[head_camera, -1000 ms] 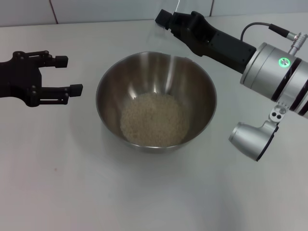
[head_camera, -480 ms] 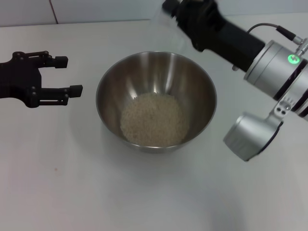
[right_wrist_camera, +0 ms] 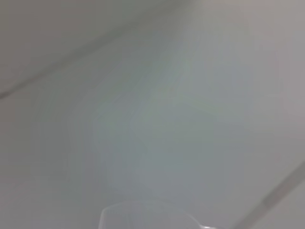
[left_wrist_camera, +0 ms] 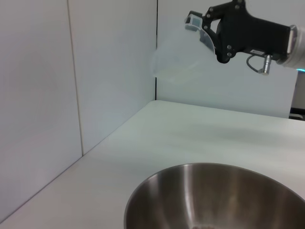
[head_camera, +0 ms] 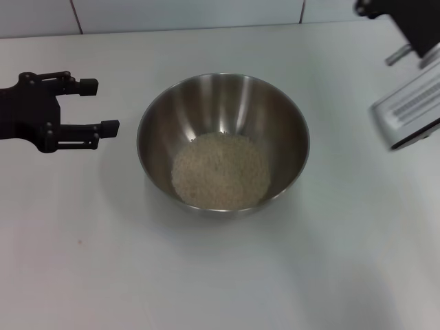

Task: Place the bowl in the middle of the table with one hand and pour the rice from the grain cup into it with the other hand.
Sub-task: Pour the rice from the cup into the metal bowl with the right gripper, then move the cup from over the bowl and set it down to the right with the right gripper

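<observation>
The steel bowl (head_camera: 223, 120) stands in the middle of the white table (head_camera: 206, 275) and holds a heap of rice (head_camera: 220, 170). Its rim also shows in the left wrist view (left_wrist_camera: 157, 186). My left gripper (head_camera: 100, 106) is open and empty just left of the bowl, level with its rim. My right gripper (left_wrist_camera: 199, 27) is shut on the clear grain cup (left_wrist_camera: 174, 59), which looks empty, and holds it tilted high above the far side of the table. In the head view only part of the right arm (head_camera: 409, 106) shows at the top right corner.
A white tiled wall (left_wrist_camera: 109, 86) runs along the far edge of the table. The right wrist view shows only a pale blur with the cup's faint outline (right_wrist_camera: 143, 143).
My right arm has risen and swung away to the upper right with the cup, leaving the space over the bowl. The left gripper and the bowl have not moved.
</observation>
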Motion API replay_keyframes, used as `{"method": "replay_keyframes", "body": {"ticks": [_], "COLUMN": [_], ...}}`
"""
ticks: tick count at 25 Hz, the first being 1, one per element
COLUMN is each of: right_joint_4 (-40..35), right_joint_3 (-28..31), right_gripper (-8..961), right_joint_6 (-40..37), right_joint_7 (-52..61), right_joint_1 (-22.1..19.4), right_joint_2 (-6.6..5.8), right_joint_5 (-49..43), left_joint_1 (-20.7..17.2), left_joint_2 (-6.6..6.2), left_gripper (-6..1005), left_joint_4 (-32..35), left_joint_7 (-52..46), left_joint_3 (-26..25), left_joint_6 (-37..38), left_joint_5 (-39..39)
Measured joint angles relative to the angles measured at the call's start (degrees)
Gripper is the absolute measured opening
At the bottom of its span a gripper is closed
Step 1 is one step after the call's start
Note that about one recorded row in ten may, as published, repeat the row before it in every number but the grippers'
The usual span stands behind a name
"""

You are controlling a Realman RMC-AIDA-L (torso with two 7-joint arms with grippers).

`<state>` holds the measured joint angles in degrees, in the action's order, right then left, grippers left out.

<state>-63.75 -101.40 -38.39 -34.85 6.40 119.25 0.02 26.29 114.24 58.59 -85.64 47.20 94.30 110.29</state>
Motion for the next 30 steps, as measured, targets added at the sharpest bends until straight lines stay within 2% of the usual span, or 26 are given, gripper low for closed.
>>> {"method": "replay_keyframes", "body": {"ticks": [1,3,4,8,9,10,11,13,14,15,16,18,21,25,28,29,30], "right_joint_4": [0.0,1.6,3.6,6.0,7.7,7.7,8.3,9.6,11.1,11.1,12.2,14.0,14.8,15.7,17.1,18.3,18.3], "right_joint_3": [0.0,2.0,3.3,4.5,5.1,5.1,5.2,5.3,5.6,5.6,6.3,9.5,16.9,25.2,29.4,31.7,31.7], "right_gripper": [86,87,88,91,91,92,93,94,95,95,96,97,99,102,104,105,105], "right_joint_6": [0.0,0.1,0.1,-0.1,-0.2,-0.2,-0.2,-0.5,-1.9,-1.9,-3.7,-7.7,-11.1,-13.2,-14.6,-15.8,-15.8], "right_joint_7": [0.0,7.2,14.3,23.2,31.6,31.6,36.0,47.7,60.5,60.5,66.6,76.1,85.8,90.3,93.4,97.0,97.0], "right_joint_1": [0.0,-0.1,-0.1,-0.1,-0.1,-0.1,0.0,0.2,0.6,0.6,0.9,1.1,0.9,0.9,2.1,3.5,3.5], "right_joint_2": [0.0,-0.07,-0.19,-0.73,-1.81,-1.81,-2.65,-4.94,-7.2,-7.2,-8.23,-9.41,-9.4,-7.99,-7.28,-7.19,-7.19], "right_joint_5": [0.0,0.0,-0.2,-0.3,-1.7,-1.7,-3.2,-9.0,-16.7,-16.7,-21.4,-30.3,-42.2,-53.7,-60.5,-65.6,-65.6], "left_joint_1": [0.0,0.2,0.3,0.5,0.7,0.7,0.7,0.7,0.7,0.7,0.7,0.6,0.4,0.2,0.2,0.2,0.2], "left_joint_2": [0.06,0.25,0.35,0.38,0.42,0.42,0.44,0.47,0.51,0.6,0.64,0.67,0.67,0.68,0.72,0.73,0.73], "left_gripper": [808,808,808,808,808,808,808,808,808,808,808,808,808,808,808,808,808], "left_joint_4": [0.1,0.2,0.2,0.3,0.3,0.3,0.4,0.5,0.6,0.9,0.9,1.0,1.0,1.0,1.0,1.1,1.1], "left_joint_7": [0.0,0.0,0.0,0.0,0.0,0.0,0.0,0.0,0.0,0.0,0.0,0.0,0.0,0.0,0.0,0.0,0.0], "left_joint_3": [0.0,0.0,0.1,0.2,0.3,0.3,0.4,0.4,0.4,0.5,0.5,0.5,0.5,0.5,0.6,0.6,0.6], "left_joint_6": [0.0,0.0,0.0,0.0,0.0,0.0,0.0,0.0,0.0,0.0,0.0,0.0,0.0,0.0,0.1,0.1,0.1], "left_joint_5": [0.0,0.0,0.0,0.0,0.0,0.0,0.0,0.0,0.0,0.0,0.0,0.0,0.0,0.0,0.0,0.0,0.0]}}
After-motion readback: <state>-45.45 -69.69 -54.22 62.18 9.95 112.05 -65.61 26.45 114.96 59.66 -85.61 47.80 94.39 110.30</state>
